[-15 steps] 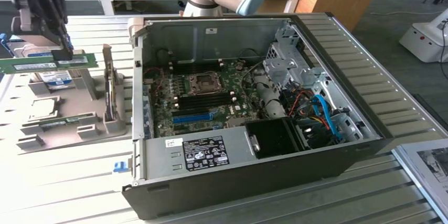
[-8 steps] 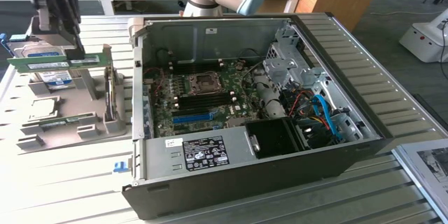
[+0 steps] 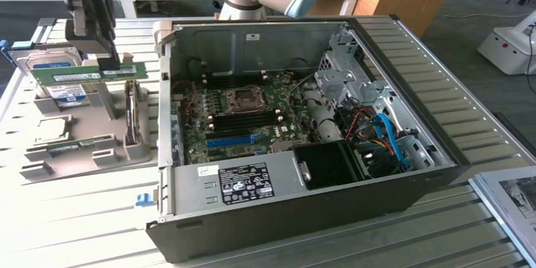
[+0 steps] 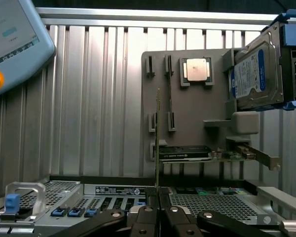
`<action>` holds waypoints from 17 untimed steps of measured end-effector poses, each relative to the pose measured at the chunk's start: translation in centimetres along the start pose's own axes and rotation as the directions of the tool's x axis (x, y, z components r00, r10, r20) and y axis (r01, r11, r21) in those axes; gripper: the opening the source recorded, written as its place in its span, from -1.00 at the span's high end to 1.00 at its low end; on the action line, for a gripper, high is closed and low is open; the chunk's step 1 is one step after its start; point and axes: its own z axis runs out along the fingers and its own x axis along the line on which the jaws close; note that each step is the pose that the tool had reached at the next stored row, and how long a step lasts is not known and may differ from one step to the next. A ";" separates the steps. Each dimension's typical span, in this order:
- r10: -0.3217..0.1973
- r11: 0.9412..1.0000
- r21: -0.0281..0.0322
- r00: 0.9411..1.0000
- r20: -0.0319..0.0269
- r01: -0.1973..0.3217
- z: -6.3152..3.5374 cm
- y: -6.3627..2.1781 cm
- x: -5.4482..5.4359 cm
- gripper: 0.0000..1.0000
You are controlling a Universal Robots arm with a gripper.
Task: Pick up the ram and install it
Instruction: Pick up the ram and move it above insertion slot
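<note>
Gripper [image 3: 107, 62] is clamped shut on the ram [image 3: 71, 75], which is held edge-on between the jaws, w/ the grey parts holder [image 3: 84, 166] below. Pick-up is judged done. Install is still left: the PC case [image 3: 335, 211] w/ motherboard [image 3: 243, 120] lies well apart from gripper.

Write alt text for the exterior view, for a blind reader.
The end effector is shut on the ram, held over the gray parts holder at the exterior view's left. An open computer case lies beside it on the slatted table.
</note>
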 end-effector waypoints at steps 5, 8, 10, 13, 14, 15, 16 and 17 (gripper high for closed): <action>0.000 1.000 0.000 1.000 0.000 0.000 -0.06 -1.29 0.0 0.76; 0.000 1.000 0.000 1.000 0.000 0.000 -0.09 -2.11 0.0 0.76; 0.000 1.000 0.000 1.000 0.000 0.000 -0.11 -2.65 0.0 0.76; 0.000 1.000 0.000 1.000 0.000 0.000 -0.15 -3.55 0.0 0.76; 0.000 1.000 0.000 1.000 0.000 0.000 -0.17 -3.84 0.0 0.76; 0.000 1.000 0.000 1.000 0.000 0.000 -0.18 -4.13 0.0 0.76; 0.000 1.000 0.000 1.000 0.000 0.000 -0.19 -4.41 0.0 0.76; 0.000 1.000 0.000 1.000 0.000 0.000 -0.20 -4.72 0.0 0.76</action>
